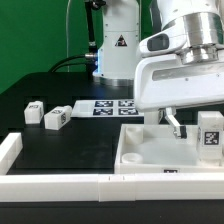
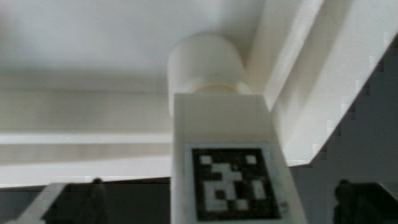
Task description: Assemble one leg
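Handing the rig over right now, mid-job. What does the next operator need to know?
End effector: looks open, with gaps either side of the leg.
The leg stands upright at the panel's corner, toward the exterior view's right. Whether it sits in a socket cannot be told.
Two other legs lie loose near the marker board.
Done: leg is at the panel.
Left: probably check seating and tighten.

Free room: you find bare black table between the loose leg and the panel. Obstacles: a white rail bars the edge nearest the exterior camera; the panel's raised rim stands beside that lane. The upright leg fills the middle between the gripper's spread jaws, a gap on each side.
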`<state>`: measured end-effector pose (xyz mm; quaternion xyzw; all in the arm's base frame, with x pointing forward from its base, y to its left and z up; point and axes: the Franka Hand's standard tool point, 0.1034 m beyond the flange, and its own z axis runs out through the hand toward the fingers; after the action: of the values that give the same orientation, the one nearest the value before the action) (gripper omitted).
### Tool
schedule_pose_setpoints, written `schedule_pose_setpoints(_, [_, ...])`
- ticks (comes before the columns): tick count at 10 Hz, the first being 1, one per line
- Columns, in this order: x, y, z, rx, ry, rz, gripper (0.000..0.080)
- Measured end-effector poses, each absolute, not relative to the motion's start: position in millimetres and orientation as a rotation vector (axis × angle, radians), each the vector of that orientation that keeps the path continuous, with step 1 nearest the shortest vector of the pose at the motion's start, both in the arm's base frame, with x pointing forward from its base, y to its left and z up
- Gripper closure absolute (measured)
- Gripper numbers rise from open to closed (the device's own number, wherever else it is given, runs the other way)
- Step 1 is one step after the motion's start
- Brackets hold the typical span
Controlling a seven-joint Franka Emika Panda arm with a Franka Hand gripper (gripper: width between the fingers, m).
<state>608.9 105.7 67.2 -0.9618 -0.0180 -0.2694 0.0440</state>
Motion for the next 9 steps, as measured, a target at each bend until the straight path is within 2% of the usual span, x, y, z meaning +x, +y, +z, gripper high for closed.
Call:
schedule_pose_setpoints(3, [609.0, 105.6, 67.3, -2.940, -0.055, -0.824, 0.0151])
schedule_pose_setpoints(6, [610.6, 104.5, 81.6, -2.924, 0.111, -0.751, 0.0151])
schedule_pose_setpoints(8, [609.8, 103.1, 78.8, -2.928, 0.114, -0.727, 0.0151])
schedule_pose_setpoints(9, [604.6, 109.0, 76.1, -2.939, 0.100, -0.533, 0.0151])
